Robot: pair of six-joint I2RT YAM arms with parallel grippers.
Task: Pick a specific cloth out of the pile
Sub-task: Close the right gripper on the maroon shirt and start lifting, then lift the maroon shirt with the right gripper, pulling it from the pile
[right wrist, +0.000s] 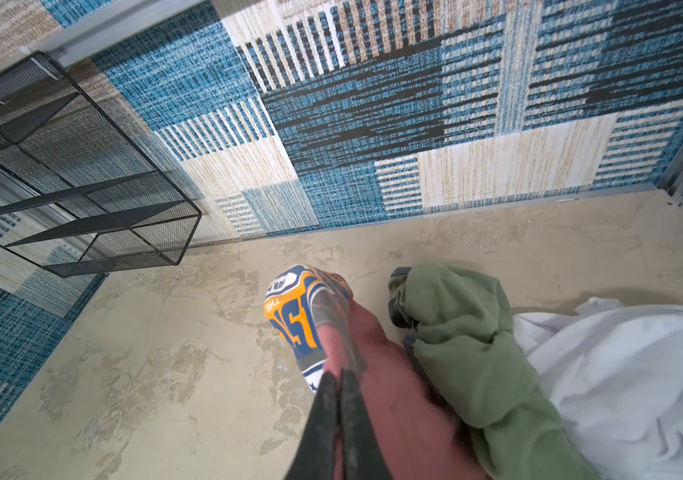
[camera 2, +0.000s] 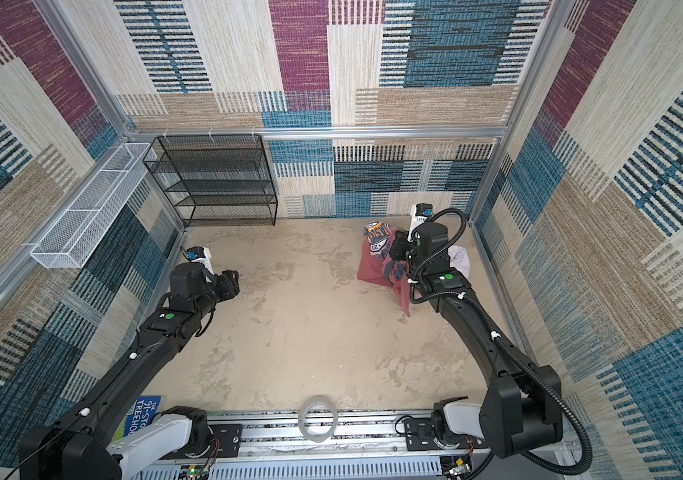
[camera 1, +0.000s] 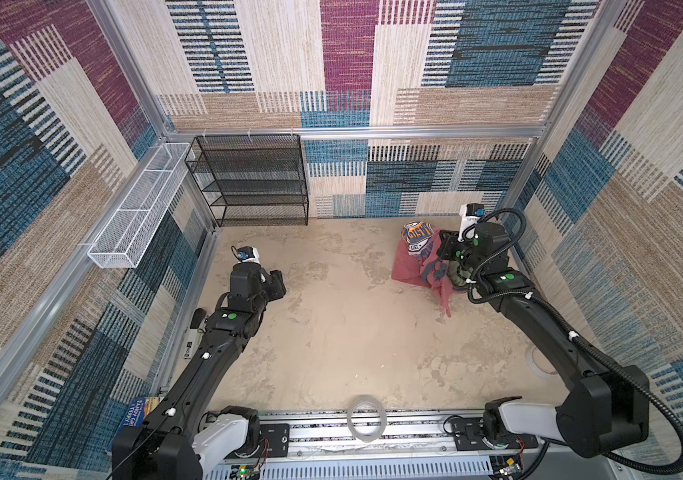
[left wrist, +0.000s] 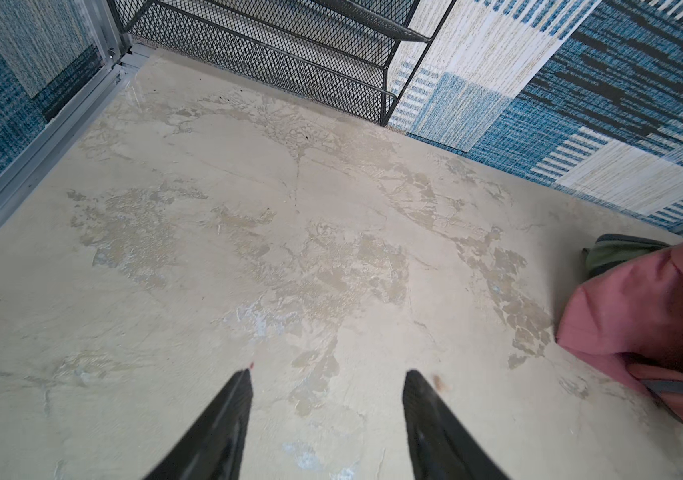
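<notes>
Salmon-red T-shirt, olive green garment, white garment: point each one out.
Salmon-red T-shirt [right wrist: 377, 357]: right wrist view, plain red fabric beside the print.
Olive green garment [right wrist: 464, 340]: right wrist view, bunched middle.
White garment [right wrist: 630, 374]: right wrist view, rumpled top.

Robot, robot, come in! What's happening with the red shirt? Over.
Left gripper open, empty over bare table. Right gripper shut on the red shirt. Olive garment lies against it, white garment beyond.

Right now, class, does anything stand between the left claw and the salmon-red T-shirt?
Nothing visible does: only bare tabletop lies between the open left claw and the salmon-red T-shirt. The right claw is shut on that shirt, beside the olive green garment.
</notes>
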